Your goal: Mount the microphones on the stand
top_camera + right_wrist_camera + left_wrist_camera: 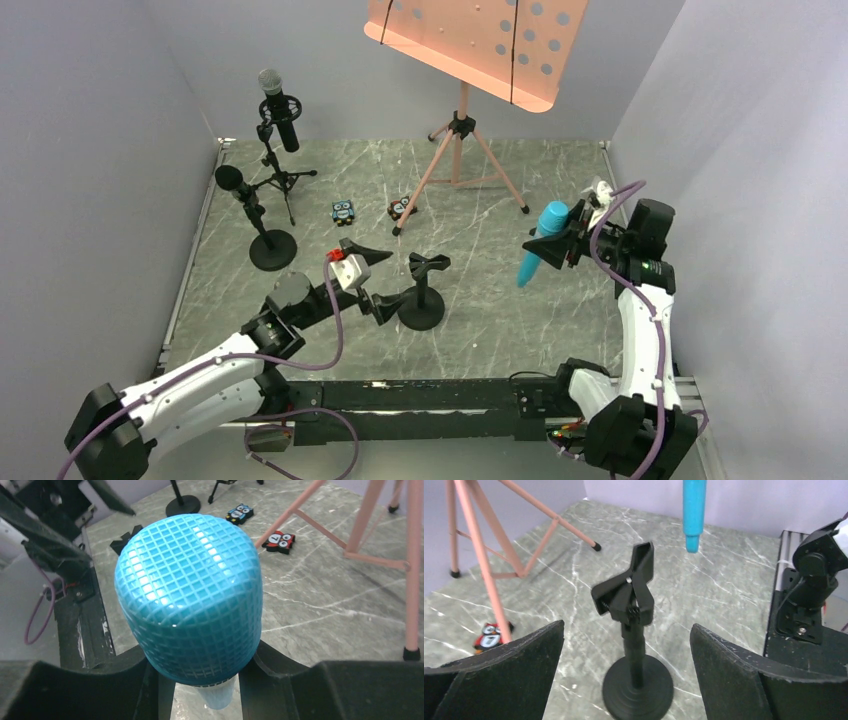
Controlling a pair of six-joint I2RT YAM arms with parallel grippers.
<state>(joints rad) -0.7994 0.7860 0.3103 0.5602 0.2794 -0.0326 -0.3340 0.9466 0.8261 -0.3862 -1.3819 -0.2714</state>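
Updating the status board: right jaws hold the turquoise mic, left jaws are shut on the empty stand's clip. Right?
Not quite. The left jaws are open, not shut on the clip: the left wrist view shows them spread wide with the empty stand untouched ahead of them. The rest holds: the right jaws hold the turquoise mic.

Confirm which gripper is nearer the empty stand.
Left. The left gripper sits open right beside the stand, framing it in its wrist view. The right gripper is well off to its right, holding the turquoise mic.
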